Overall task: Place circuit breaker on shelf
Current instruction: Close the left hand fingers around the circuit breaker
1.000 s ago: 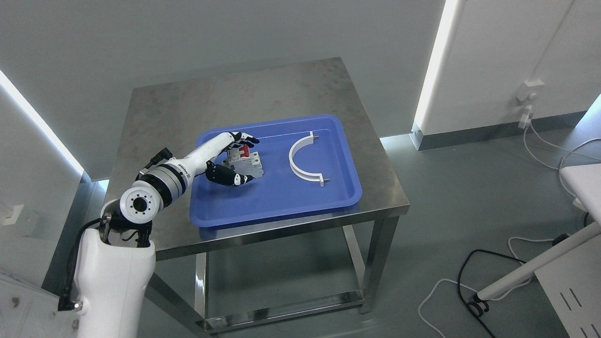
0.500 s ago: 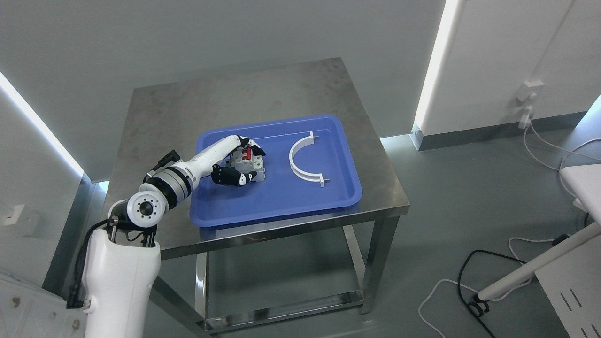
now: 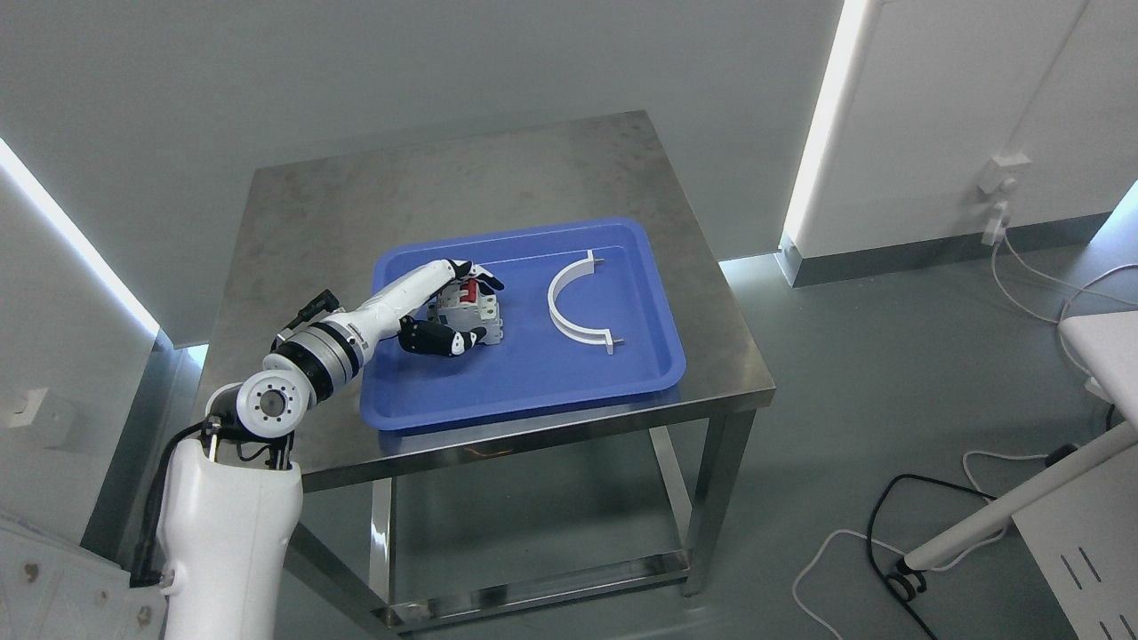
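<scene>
Blue tray [image 3: 533, 391] sits on the steel worktop [image 3: 356, 196], toward its near edge, & the circuit breaker [image 3: 468, 313] is in the tray's left half, resting on the tray floor w/ its red toggles up. You've got the left robot hand [image 3: 452, 307] wrapped round it: upper fingers [image 3: 476, 276] draped over the far/top side, thumb and lower fingers [image 3: 444, 340] curled under the near side, so the breaker is between them. Not clamped yet, so it's still on the tray. The side-on approach makes sense, since the arm comes in low from the left and the breaker's flat side faces give a squarer grip than the toggle face.

White curved bracket [image 3: 569, 302] lies to the right in the same tray, well apart from the hand, so it shouldn't snag on the lift. Right arm not in view. No shelf visible either, so you're at the pick stage; expect a lift clear of the tray rim, then a turn or base move to find the shelf. Watch for the breaker slipping, as it's a smooth plastic block.
</scene>
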Motion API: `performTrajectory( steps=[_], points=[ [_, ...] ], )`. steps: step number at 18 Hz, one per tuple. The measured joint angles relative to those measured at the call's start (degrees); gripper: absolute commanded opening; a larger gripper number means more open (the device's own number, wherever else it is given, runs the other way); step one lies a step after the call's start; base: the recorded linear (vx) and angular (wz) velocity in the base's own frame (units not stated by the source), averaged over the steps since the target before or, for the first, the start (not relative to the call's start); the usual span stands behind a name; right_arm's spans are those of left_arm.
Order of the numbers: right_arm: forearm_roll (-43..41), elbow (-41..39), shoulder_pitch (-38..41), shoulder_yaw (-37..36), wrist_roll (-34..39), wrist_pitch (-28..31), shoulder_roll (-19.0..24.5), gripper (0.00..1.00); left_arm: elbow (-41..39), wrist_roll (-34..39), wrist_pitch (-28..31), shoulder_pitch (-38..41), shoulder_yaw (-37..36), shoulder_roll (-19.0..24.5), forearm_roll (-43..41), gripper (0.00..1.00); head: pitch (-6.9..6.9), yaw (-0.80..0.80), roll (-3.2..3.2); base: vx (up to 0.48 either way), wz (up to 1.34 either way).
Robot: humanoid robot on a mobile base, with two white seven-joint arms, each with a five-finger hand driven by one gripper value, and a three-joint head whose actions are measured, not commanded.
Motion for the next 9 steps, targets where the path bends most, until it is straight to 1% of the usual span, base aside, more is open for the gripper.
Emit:
performTrajectory(
  steps=[3,5,6,9],
  points=[
    [0.0,0.0,0.0,0.0,0.0,0.0,0.0,1.0,0.7,0.0,-0.1,0.4,0.5,-0.2,-0.8,0.67,0.33,0.0,0.0,0.0,0.01],
    [0.0,0.0,0.0,0.0,0.1,-0.1,0.0,1.0,1.1,0.0,-0.1,0.4,0.8,-0.3,-1.2,0.64,0.34,0.0,0.0,0.013,-0.02],
    [0.0,0.0,0.0,0.0,0.0,-0.1,0.0,1.0,1.2,0.1,-0.1,0.4,0.9,-0.4,-1.3,0.57,0.34,0.0,0.0,0.025,-0.05],
    [0.0,0.0,0.0,0.0,0.2,-0.1,0.0,1.0,1.6,0.3,0.0,0.4,1.5,-0.6,-1.6,0.32,0.34,0.0,0.0,0.026,-0.01]
  ],
)
